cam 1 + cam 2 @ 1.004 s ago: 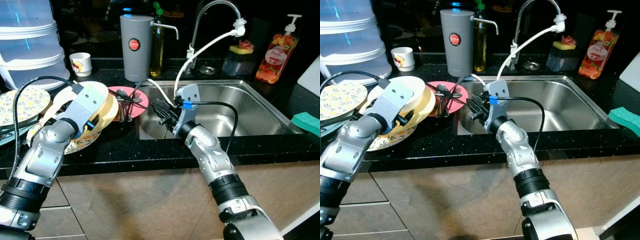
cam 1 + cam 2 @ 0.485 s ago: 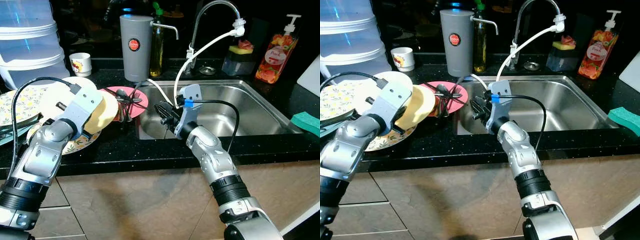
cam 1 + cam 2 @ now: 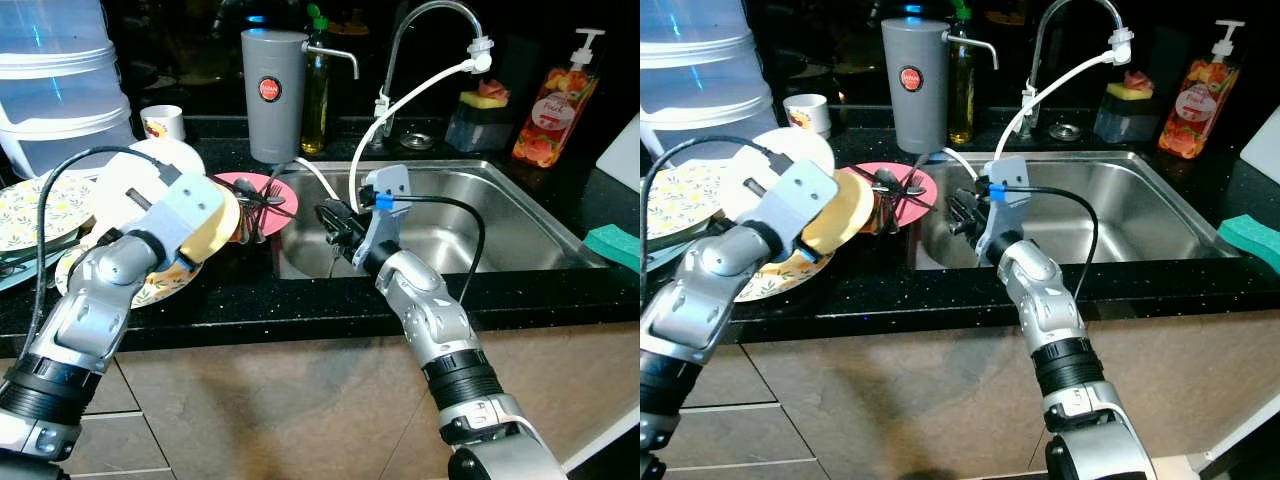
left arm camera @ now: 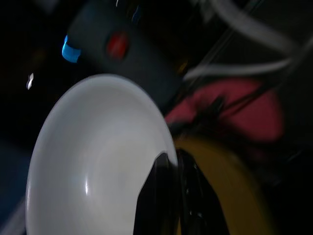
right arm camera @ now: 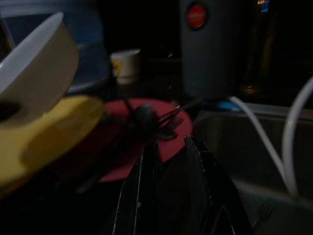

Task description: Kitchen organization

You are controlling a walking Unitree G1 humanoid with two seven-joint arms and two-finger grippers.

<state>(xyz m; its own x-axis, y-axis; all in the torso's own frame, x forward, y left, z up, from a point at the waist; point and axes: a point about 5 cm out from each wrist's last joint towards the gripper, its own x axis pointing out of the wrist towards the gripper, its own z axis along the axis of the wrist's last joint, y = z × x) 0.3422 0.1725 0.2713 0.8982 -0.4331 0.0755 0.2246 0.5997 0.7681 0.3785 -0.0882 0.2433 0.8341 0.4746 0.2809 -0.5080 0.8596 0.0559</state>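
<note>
My left gripper (image 4: 170, 162) is shut on the rim of a white bowl (image 3: 128, 172) and holds it tilted above the stack of dishes on the black counter. Just under it lies a yellow plate (image 3: 216, 216). To their right sits a pink plate (image 3: 246, 184) with a dark fork and spoon (image 3: 262, 200) on it. My right gripper (image 3: 328, 216) hovers over the sink's left edge, pointing at the pink plate. Its fingers (image 5: 146, 186) stand slightly apart with nothing between them.
A grey canister (image 3: 272, 95) and an oil bottle (image 3: 315, 90) stand behind the pink plate. A steel sink (image 3: 470, 225), tap and white hose (image 3: 400, 100) lie to the right. Floral plates (image 3: 40, 205), a cup (image 3: 160, 122) and clear tubs (image 3: 60, 80) are at the left; a green sponge (image 3: 612, 245) is far right.
My left gripper has lifted the white bowl off the yellow plate and tilted it up. The right gripper has drifted slightly right near the sink edge.
</note>
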